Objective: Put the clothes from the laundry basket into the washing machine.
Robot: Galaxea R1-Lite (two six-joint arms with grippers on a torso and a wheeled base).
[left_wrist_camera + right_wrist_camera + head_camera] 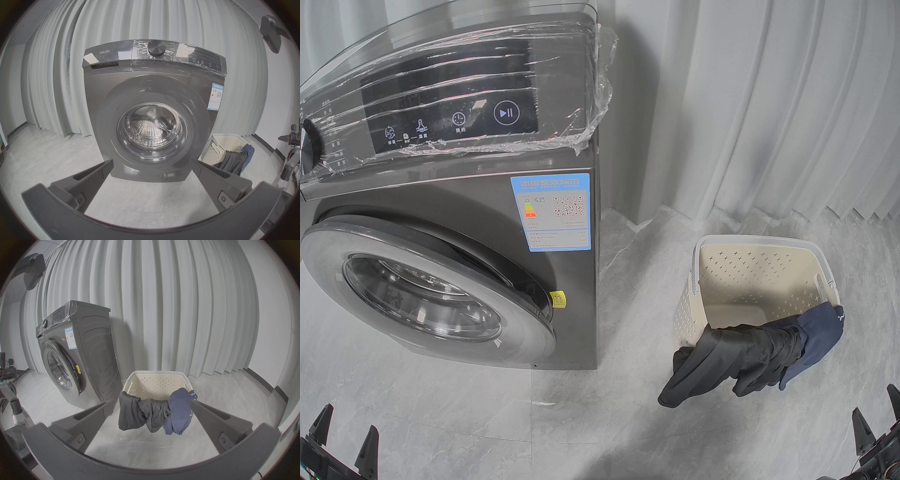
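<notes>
Left gripper [347, 430] and right gripper [876, 409] hang low, fingers spread wide and empty. Clothes [737, 359] drape over the laundry basket [700, 275] at its near rim, handy to grab. On the washing machine [487, 206] the door [425, 294] looks shut, probably needing opening first.

laundry room: washing machine [456, 206], laundry basket [759, 240], white curtains [769, 94].

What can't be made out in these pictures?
- Basket floor, head view: clothes draped over the near rim hide part of it.
- Washer left side, head view: cut off by the picture's edge.
- Label print, left wrist view: too small.
</notes>
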